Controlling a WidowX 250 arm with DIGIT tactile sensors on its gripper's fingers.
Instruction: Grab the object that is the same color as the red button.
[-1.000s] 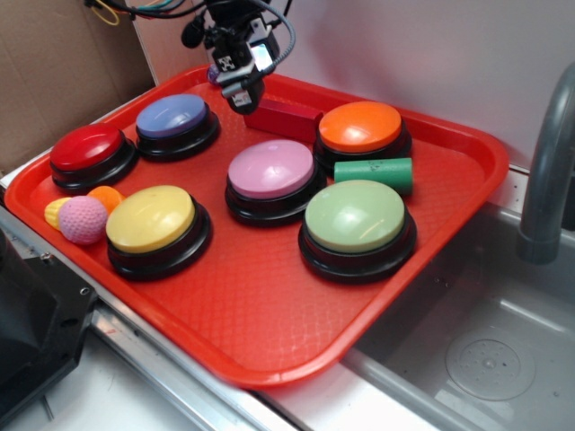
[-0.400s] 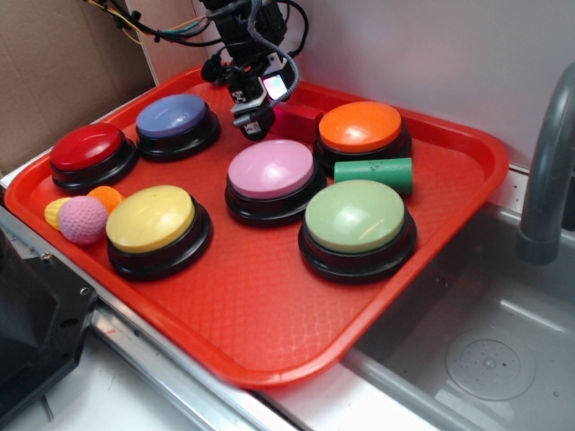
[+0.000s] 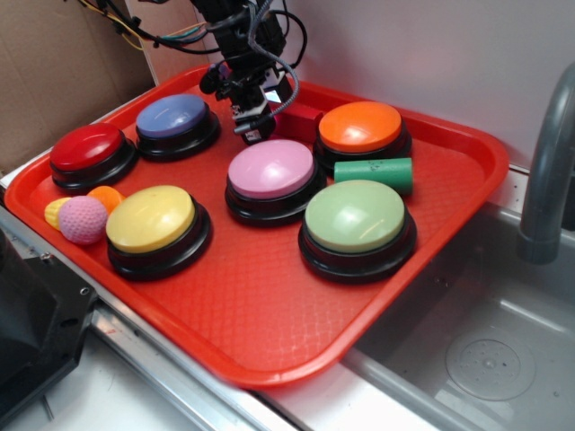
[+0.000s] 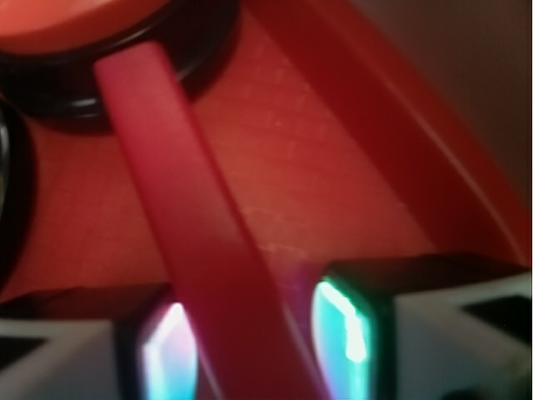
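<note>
The gripper [image 4: 250, 342] straddles the dark-red block [image 4: 187, 208], at the tray's [image 3: 269, 341] 12 o'clock. Its 2 jaws are spread, not yet pinching. Closing and lifting remain.

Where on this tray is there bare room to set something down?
The tray is bare along its front, below the yellow button and green button, and at the right edge beyond the green cylinder. The back is crowded with buttons.

Steel counter [image 3: 171, 382], red tray [image 3: 269, 332] on it, beside sink [image 3: 485, 359]
</note>
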